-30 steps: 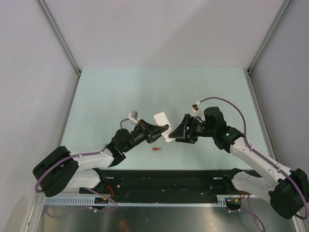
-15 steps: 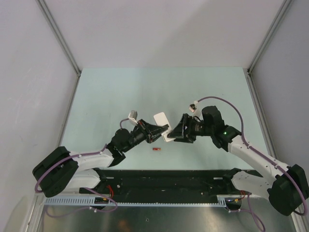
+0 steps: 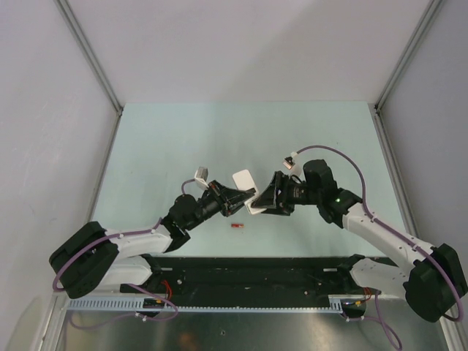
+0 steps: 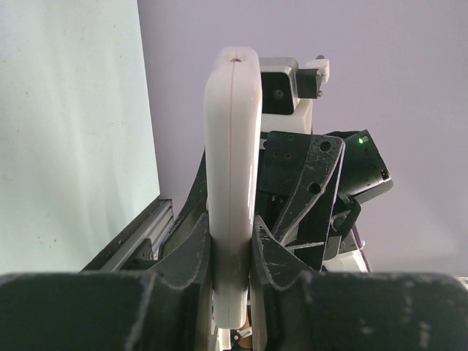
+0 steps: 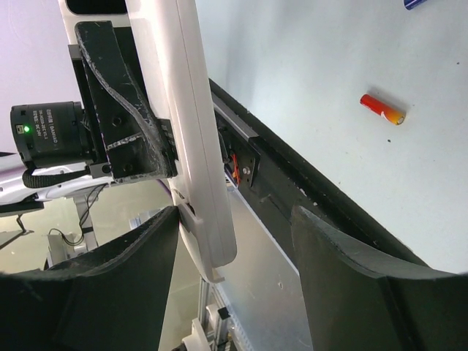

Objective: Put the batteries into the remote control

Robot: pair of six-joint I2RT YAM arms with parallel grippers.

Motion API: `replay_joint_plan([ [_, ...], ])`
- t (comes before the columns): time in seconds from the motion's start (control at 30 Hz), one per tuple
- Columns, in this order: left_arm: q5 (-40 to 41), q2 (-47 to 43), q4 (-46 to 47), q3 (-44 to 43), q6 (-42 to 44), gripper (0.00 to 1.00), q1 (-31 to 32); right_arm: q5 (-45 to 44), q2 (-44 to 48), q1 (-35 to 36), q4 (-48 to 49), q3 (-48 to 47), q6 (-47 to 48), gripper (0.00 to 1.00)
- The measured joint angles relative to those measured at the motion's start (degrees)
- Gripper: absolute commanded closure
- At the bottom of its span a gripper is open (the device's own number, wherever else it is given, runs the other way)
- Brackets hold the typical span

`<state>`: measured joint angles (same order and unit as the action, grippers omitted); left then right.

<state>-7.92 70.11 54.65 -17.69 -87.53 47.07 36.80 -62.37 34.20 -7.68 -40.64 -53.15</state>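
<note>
remote control (image 4: 232, 183): 1 | red battery (image 5: 382, 109): 1 | blue battery (image 5: 412, 3): 1

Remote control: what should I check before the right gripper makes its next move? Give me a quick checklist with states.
1. Hold of the left gripper on the remote: ok, it is squeezed between both fingers.
2. Opening of the right gripper: ok, its fingers are spread either side of the remote's end.
3. Battery in the right gripper: not ok, it is empty; the red battery lies on the table.
4. Battery compartment open: cannot tell, only the remote's edge and a plain white side show.
</note>
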Motion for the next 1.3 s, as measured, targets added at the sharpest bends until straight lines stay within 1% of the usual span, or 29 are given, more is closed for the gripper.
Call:
replay_joint_plan([
  [0.5,0.15,0.0,0.35,-0.07,-0.02,1.0,0.39,0.11,-1.03,0.24,2.58,-0.02,-1.27,0.31],
  [0.67,0.24,0.15,0.57,-0.07,-0.02,1.0,0.37,-0.15,-0.28,0.24,1.05,-0.66,-1.03,0.28],
  [0.93,0.26,1.4,0.74,-0.07,0.0,1.0,0.15,-0.66,1.77,0.24,-3.69,-3.8,1.6,0.27],
  [1.03,0.24,1.73,0.76,-0.09,0.0,1.0,-0.07,-1.53,2.29,0.2,-6.64,-4.96,3.3,0.27],
  [1.13,0.22,2.01,0.79,-0.09,0.0,1.0,-0.72,-3.48,2.4,0.2,-12.26,-8.0,5.99,0.27],
  [1.3,0.2,2.03,0.79,-0.11,0.11,1.0,-2.25,-11.15,2.97,0.76,-23.63,-15.67,12.85,0.28],
])
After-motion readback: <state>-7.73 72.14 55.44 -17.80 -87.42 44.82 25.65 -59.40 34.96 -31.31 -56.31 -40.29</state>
